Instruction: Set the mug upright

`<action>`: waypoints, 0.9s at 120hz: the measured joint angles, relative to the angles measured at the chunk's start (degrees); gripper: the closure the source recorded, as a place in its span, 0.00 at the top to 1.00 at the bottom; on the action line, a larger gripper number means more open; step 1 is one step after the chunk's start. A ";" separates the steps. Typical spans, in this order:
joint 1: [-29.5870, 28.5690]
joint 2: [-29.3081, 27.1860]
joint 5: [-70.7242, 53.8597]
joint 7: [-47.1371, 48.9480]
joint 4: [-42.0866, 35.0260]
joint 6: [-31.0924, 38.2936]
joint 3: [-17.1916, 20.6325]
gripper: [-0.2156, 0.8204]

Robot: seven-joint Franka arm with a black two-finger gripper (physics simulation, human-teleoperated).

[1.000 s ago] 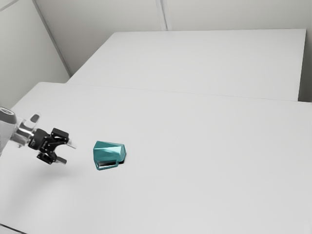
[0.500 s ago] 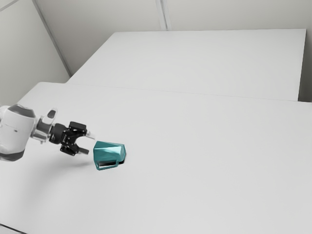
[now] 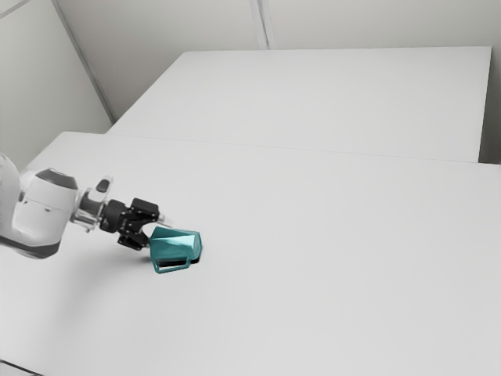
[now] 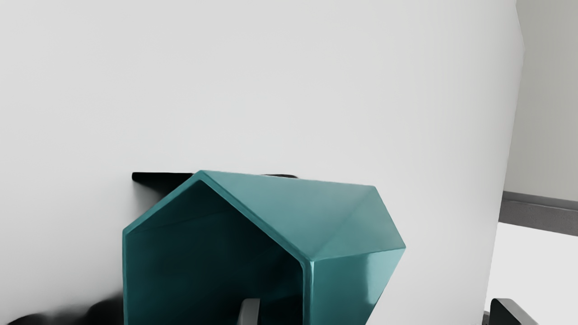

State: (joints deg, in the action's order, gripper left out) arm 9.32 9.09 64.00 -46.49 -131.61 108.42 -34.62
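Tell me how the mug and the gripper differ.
The mug is teal; the gripper is mostly black. The mug is a faceted, hollow body with a handle; the gripper has two fingers, standing apart. The mug lies on its side; the gripper reaches out toward it. Both are in the exterior view's left half.

The claw [image 3: 156,233] stands spread, one finger [image 4: 251,313] at the mouth of the tipped teal mug [image 4: 343,280]

I count one teal, faceted, glossy mug [image 3: 178,244] with one angular teal handle [image 3: 174,269], one smooth white table [image 3: 313,274] carrying it, one jointed white-and-grey arm [image 3: 45,205] of mine, and on that one black tool [image 3: 158,233] with two slim, grey-edged fingers [image 4: 249,313].
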 joint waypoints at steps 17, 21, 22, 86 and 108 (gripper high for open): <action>0.03 0.34 0.65 -0.70 0.10 0.07 0.32 0.54; 0.02 0.42 0.72 -0.84 0.16 0.09 0.34 0.49; 0.02 0.47 0.74 -0.88 0.19 0.09 0.35 0.48; 0.68 0.61 1.03 -2.14 3.26 -0.14 0.43 0.06; 0.84 0.16 1.07 -2.25 3.95 -0.24 0.76 0.06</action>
State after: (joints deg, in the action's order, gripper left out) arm 10.17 9.25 65.07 -48.74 -127.66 108.18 -33.86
